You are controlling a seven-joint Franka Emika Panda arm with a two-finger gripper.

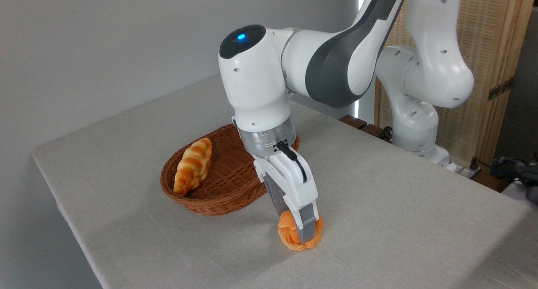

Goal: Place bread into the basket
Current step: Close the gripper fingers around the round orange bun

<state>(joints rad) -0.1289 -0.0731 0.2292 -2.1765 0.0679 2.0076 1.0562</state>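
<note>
Between the claw (pixel 303 232) fingers sits glossy orange knotted bread (pixel 290 234).

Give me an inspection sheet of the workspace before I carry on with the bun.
Surface: table under a pale grey cloth, flat.
Job's things: bread on the cloth, right of the basket and outside it.
Clutter: braided loaf lies in the basket's left side.
Grippers: gripper is down over the bread, fingers on either side; whether it is clamped cannot be told.
Cables: black cable loops along the gripper body; more cables at far right, off the table.
Surroundings: grey wall behind, wooden slatted panel at right.
</note>
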